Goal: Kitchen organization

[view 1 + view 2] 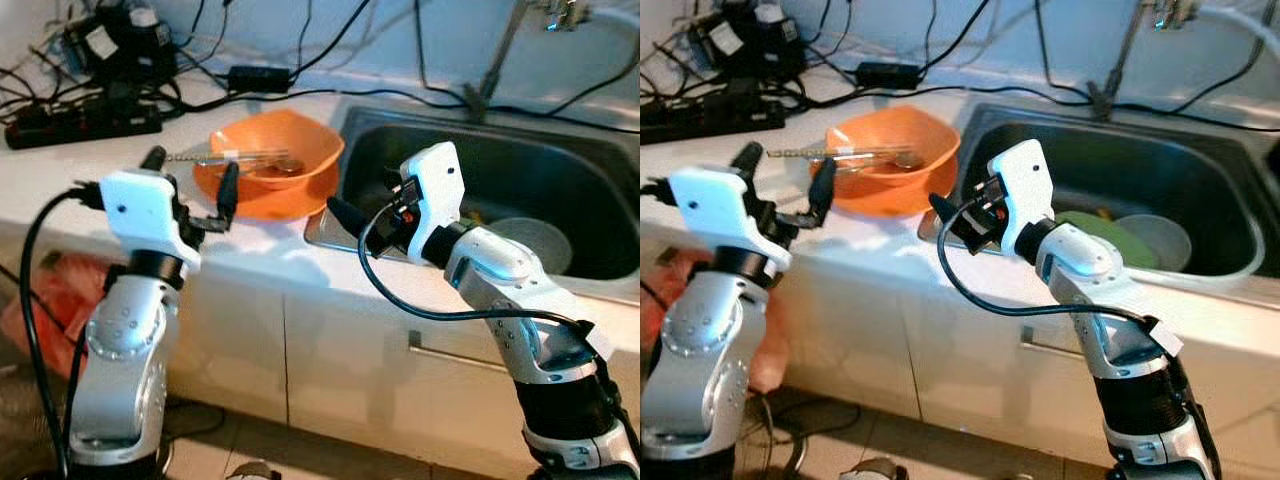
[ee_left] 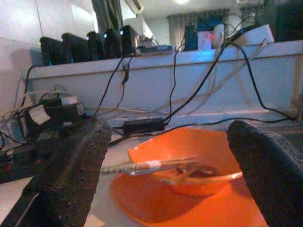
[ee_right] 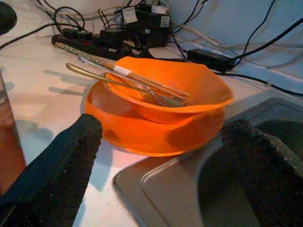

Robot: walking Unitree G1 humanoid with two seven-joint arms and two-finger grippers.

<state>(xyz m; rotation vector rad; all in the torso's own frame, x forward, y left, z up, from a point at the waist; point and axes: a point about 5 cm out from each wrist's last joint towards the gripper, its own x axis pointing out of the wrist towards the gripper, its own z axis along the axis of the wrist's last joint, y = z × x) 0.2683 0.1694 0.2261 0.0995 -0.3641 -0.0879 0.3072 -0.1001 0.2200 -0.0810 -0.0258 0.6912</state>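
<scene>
- Head views: the orange bowl (image 1: 270,160) sits on an orange plate (image 1: 262,205) on the counter (image 1: 80,170), just beside the sink (image 1: 520,180). The left end effector (image 1: 190,185) hovers near it, fingers apart.
- Left wrist view: utensils (image 2: 151,166) lie across the bowl; approach level so they stay put.
- Right wrist view: the right end effector (image 3: 161,156), fingers apart, faces the plate's rim; grip low.

Head stereo pair: looking forward and down over worktop (image 1: 60,175) and sink (image 1: 560,170). Wrist views: low, close, facing the orange bowl (image 2: 189,156) from opposite sides; shared everywhere.
</scene>
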